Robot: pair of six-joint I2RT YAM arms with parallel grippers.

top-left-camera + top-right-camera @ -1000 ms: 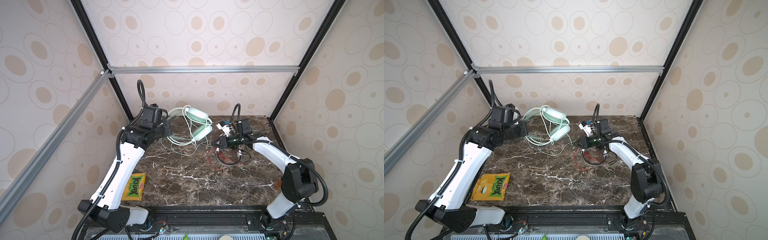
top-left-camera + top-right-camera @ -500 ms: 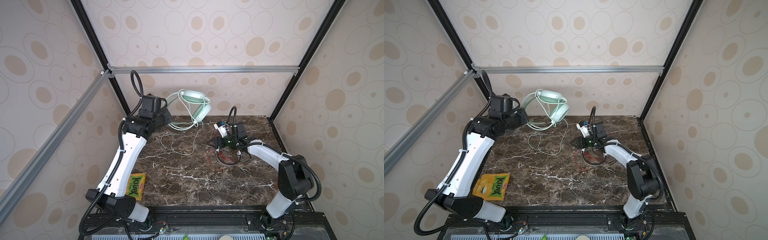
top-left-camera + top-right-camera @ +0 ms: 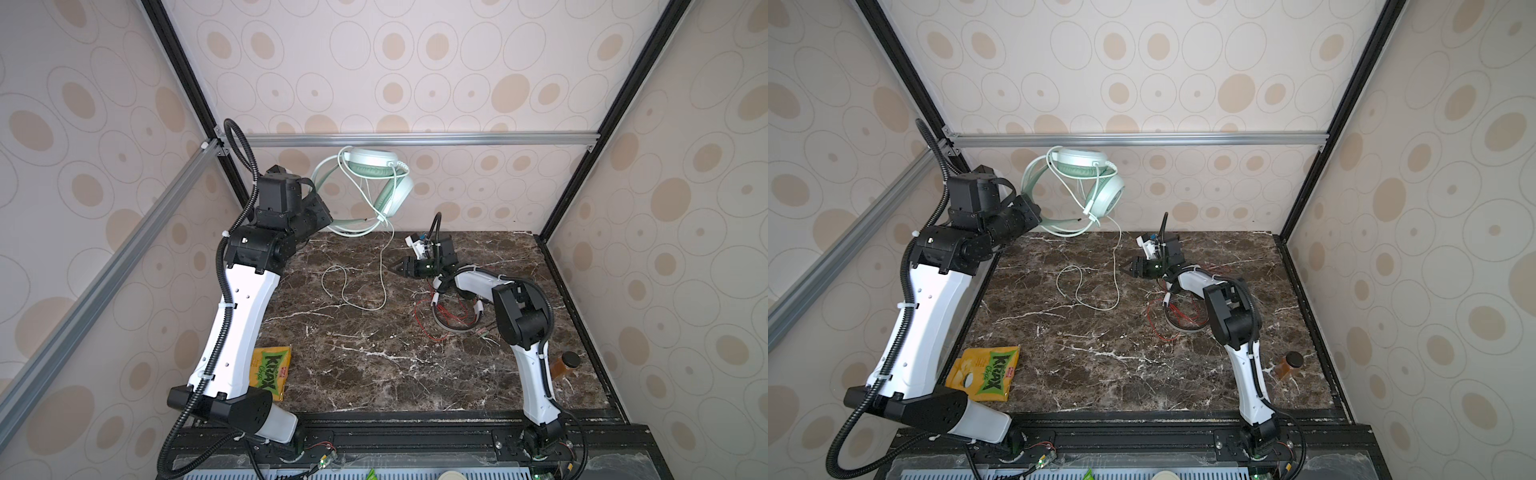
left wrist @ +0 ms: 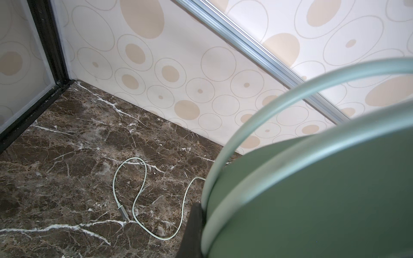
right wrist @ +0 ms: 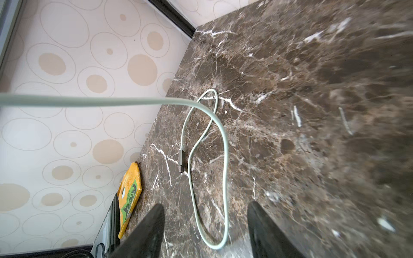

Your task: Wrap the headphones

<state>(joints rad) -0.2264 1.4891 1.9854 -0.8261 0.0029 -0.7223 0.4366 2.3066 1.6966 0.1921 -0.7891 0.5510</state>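
The brown marble tabletop (image 3: 374, 374) sits between walls (image 3: 415, 62) papered with beige ovals. The left gripper (image 3: 327, 219) is clamped on the headband of the mint green headphones (image 3: 374, 160), held in the air at the back. Their pale green cord (image 3: 382, 272) hangs to the marble just beside the right gripper (image 3: 397, 267), whose fingers (image 5: 154, 223) stand apart, empty. The white-and-black headphones (image 3: 451, 328) lie under that arm.

Both top views look steeply down from high above the front edge onto the whole marble table (image 3: 374, 365). Each wrist camera looks down from nearer; both share the pale cord (image 4: 164, 239) loop, at the lower left in the left view and near the middle in the right.
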